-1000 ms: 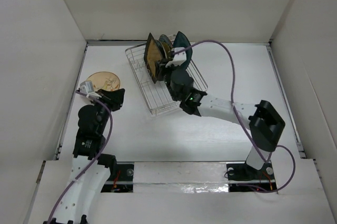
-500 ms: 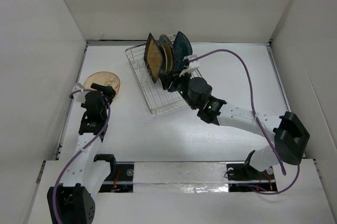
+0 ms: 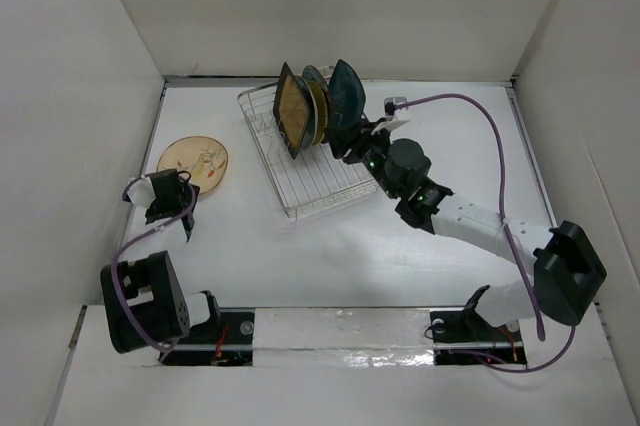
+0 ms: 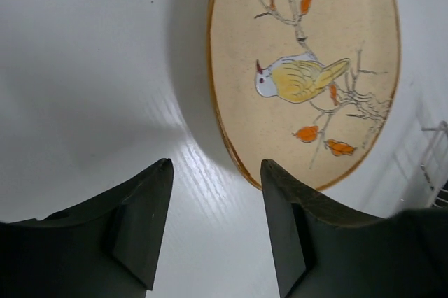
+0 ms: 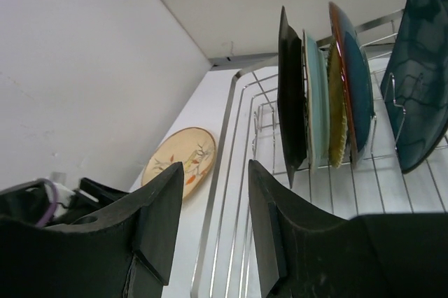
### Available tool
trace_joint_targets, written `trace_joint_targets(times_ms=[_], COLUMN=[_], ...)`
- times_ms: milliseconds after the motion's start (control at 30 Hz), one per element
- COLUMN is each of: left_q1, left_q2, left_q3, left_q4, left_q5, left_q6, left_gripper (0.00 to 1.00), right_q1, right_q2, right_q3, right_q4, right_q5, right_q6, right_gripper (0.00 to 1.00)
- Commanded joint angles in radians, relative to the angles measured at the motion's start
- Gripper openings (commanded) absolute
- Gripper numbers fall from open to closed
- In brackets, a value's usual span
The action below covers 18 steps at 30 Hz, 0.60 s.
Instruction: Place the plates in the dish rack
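The tan plate with a bird drawing lies flat on the table, left of the dish rack. My left gripper hangs open just short of the plate's near rim, holding nothing. Several plates stand on edge in the rack: the black-rimmed mustard square, the pale green, the yellow, the round teal and the dark teal squarish one. My right gripper is open and empty over the rack's right side.
White walls enclose the table on the left, back and right. The rack's front half holds no plates. The right arm's purple cable arcs over the right part of the table.
The left arm has drawn back toward the near left and its jaws have opened. The right arm has swung right, away from the standing plates. The tan plate has not moved.
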Motion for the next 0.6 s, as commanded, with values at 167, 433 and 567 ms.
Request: trace_joint_targets(times_ms=[167, 433, 567], left_q1=[0.020, 0.020, 0.020], left_q2=[0.174, 0.283, 0.270], left_q3=[0.070, 0.094, 0.085], left_q4=[0.076, 0.195, 0.231], left_q5=[-0.002, 0.073, 0.076], left_q6=[-0.044, -0.073, -0.079], left_gripper=[0.51, 0.37, 0.31], right_q1=[-0.068, -0.087, -0.087], right_q2=[-0.011, 0.014, 0.021], right_q3=[-0.009, -0.007, -0.002], right_q4=[0.086, 0.094, 0.094], right_q5=[-0.144, -0.179, -0.182], right_q6=[0.080, 0.097, 0.097], right_gripper=[0.48, 0.48, 0.48])
